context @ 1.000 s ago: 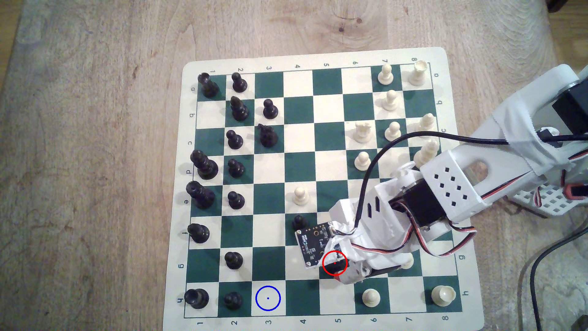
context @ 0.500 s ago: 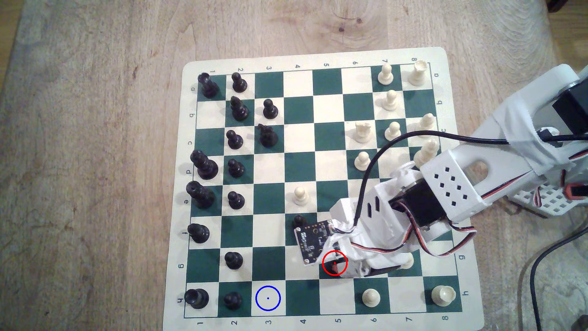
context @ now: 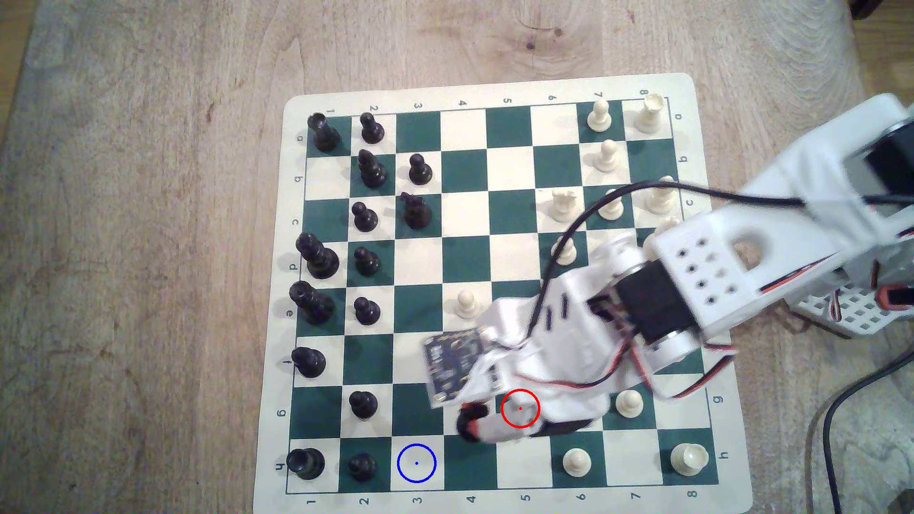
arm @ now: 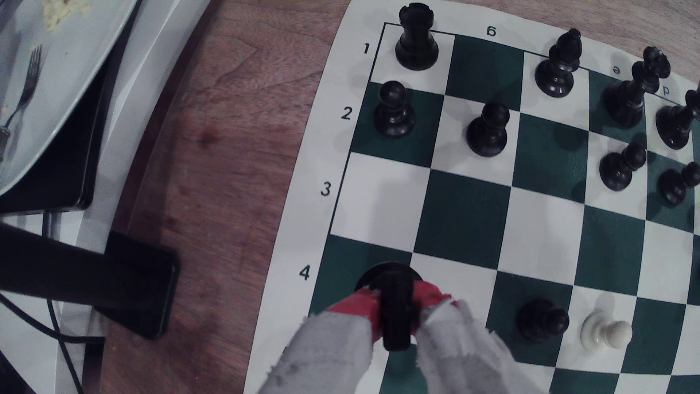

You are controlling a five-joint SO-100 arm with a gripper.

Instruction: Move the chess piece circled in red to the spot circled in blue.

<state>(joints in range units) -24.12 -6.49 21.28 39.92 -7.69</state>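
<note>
Gripping mid-stem, your gripper had its red pads clamped on the black chess piece, short of the blue-ringed spot; it looked light, rigid, slick plastic.

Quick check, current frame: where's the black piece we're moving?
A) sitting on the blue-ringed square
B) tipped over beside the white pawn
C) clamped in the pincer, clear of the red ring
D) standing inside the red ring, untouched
C: in the wrist view the pincer has its red-tipped fingers closed on the black piece; in the exterior view the piece sits between the red ring and the blue-ringed square.
</note>
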